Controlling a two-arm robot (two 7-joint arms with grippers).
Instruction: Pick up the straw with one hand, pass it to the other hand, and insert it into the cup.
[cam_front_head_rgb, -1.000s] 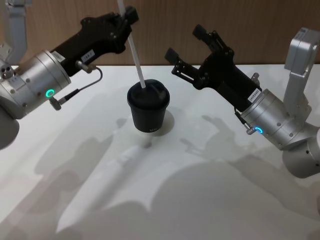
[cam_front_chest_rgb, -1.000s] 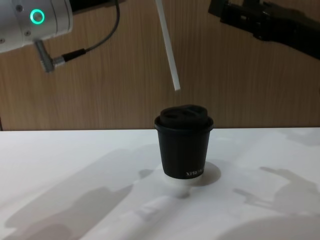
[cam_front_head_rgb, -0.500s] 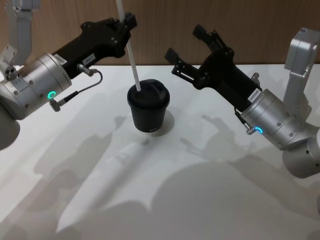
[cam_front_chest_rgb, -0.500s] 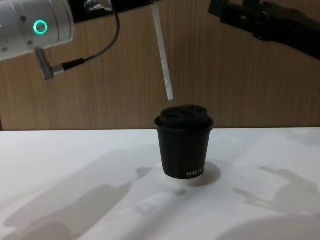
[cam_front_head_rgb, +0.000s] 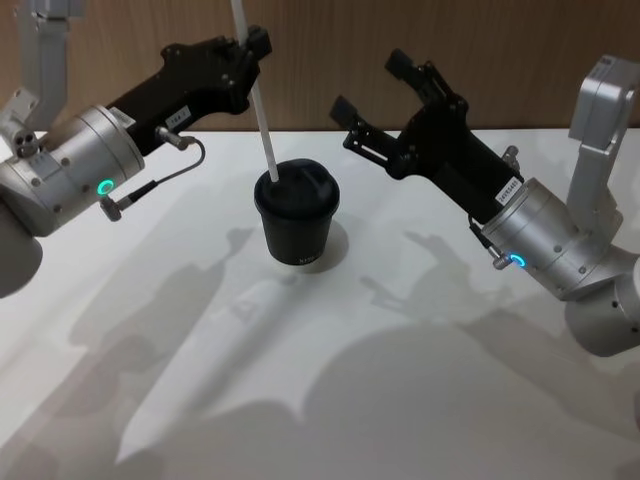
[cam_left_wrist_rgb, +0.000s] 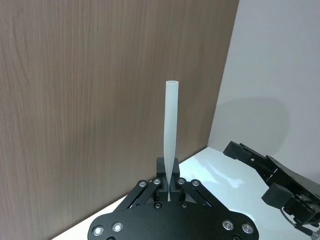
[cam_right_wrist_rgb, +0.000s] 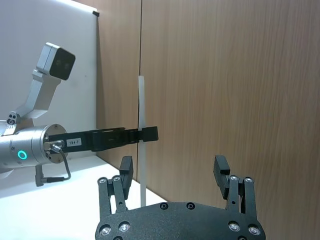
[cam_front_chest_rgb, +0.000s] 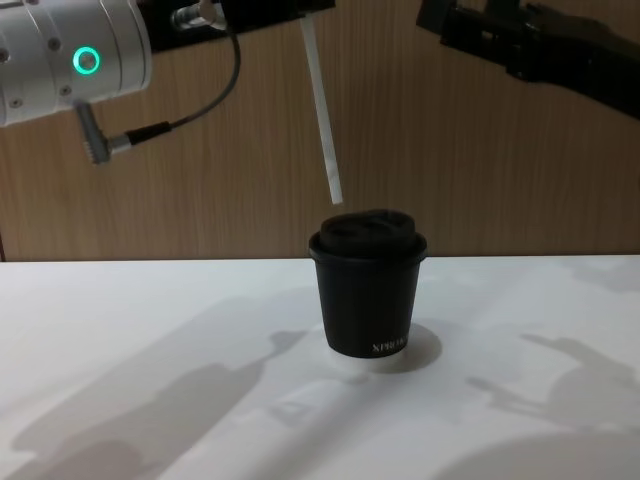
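Since the earlier frame the left pincer (cam_front_head_rgb: 252, 42) has carried the thin white straw (cam_front_head_rgb: 258, 110) leftward. In the head view it clamps that straw, hanging below it over the black lidded paper cup (cam_front_head_rgb: 296, 213) on the white bench (cam_front_head_rgb: 400, 400); the right pincer (cam_front_head_rgb: 385, 90) is spread empty. In the chest view the straw's tip (cam_front_chest_rgb: 336, 195) hovers just above the cup's lid.

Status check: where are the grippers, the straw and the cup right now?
Left gripper shut on the straw, held above the table. Straw tip just above the cup lid, not inserted. Right gripper open, empty, beside the cup. Nothing blocking the lid.
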